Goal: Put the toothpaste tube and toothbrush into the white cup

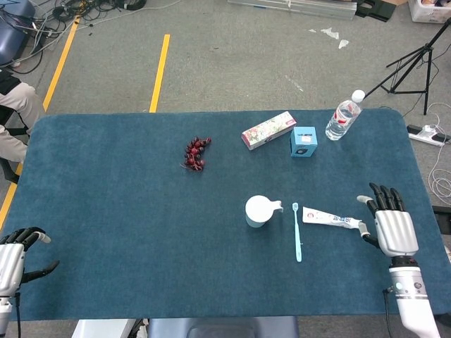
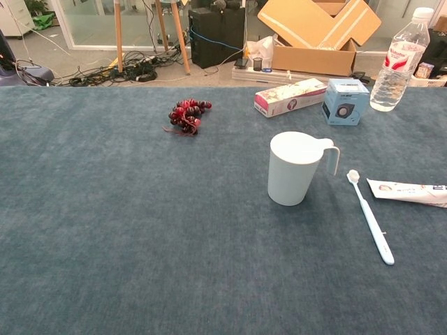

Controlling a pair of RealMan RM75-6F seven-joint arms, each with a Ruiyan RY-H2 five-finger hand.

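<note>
The white cup (image 1: 258, 210) (image 2: 295, 168) stands upright on the blue cloth, handle to the right. Right of it lies the light blue toothbrush (image 1: 297, 232) (image 2: 371, 217), head pointing away from me. The white toothpaste tube (image 1: 331, 219) (image 2: 411, 192) lies flat further right, its cap end toward my right hand (image 1: 389, 227). That hand hovers just right of the cap, fingers spread, holding nothing. My left hand (image 1: 15, 253) hovers at the table's near left corner, fingers loosely curled, nothing in it. Neither hand appears in the chest view.
A bunch of dark red grapes (image 1: 196, 153) lies left of centre. A toothpaste carton (image 1: 268, 129), a small blue box (image 1: 304, 141) and a water bottle (image 1: 343, 115) stand along the far right. A person's leg (image 1: 14, 113) is beyond the left edge.
</note>
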